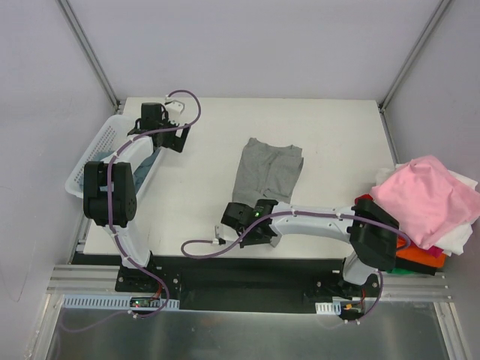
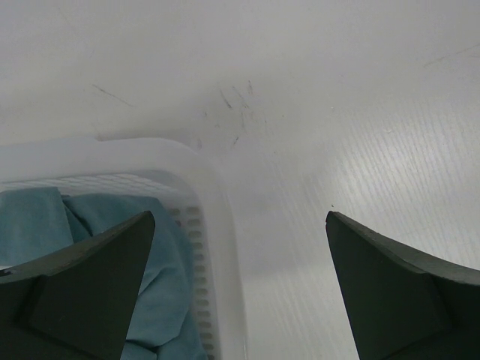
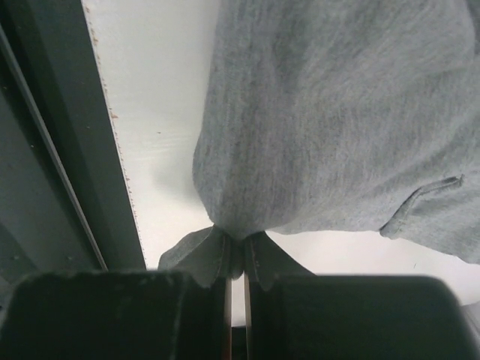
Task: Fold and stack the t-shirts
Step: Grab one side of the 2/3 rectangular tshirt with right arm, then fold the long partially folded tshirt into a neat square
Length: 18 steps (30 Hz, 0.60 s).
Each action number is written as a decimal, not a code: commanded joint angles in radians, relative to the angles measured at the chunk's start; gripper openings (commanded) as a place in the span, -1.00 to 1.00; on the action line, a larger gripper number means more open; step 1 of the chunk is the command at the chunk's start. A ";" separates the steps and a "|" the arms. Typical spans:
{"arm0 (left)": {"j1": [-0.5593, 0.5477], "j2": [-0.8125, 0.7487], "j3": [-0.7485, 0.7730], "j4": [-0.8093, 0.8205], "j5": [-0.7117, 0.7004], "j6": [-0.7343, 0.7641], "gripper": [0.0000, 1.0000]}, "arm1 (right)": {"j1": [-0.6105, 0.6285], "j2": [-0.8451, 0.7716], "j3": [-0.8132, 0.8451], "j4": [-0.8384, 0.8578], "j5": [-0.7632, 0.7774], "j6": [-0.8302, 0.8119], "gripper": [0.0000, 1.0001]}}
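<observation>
A light heather-grey t-shirt (image 1: 266, 171) lies on the white table, stretched towards the near edge. My right gripper (image 1: 247, 217) is shut on its near corner; the right wrist view shows the grey cloth (image 3: 330, 112) pinched between the jaws (image 3: 238, 251). My left gripper (image 1: 178, 136) is open and empty, hovering over the table beside the white basket. A dusty blue-teal t-shirt (image 2: 90, 225) lies in that basket. A pink t-shirt (image 1: 427, 196) tops a stack at the right edge, over white (image 1: 459, 238), red (image 1: 416, 251) and orange (image 1: 424, 262) ones.
The white slatted basket (image 1: 96, 154) stands at the table's left edge; its corner shows in the left wrist view (image 2: 217, 225). The table's near edge and a dark rail (image 3: 52, 150) run close to my right gripper. Grey walls enclose the table.
</observation>
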 commanded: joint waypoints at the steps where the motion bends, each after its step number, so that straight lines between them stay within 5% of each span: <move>1: 0.008 -0.022 -0.010 0.008 0.011 0.004 0.99 | -0.016 -0.050 0.059 -0.049 0.052 -0.005 -0.99; 18: 0.008 0.001 0.002 0.007 0.018 0.009 0.99 | -0.296 -0.036 0.362 -0.115 0.089 -0.152 -0.99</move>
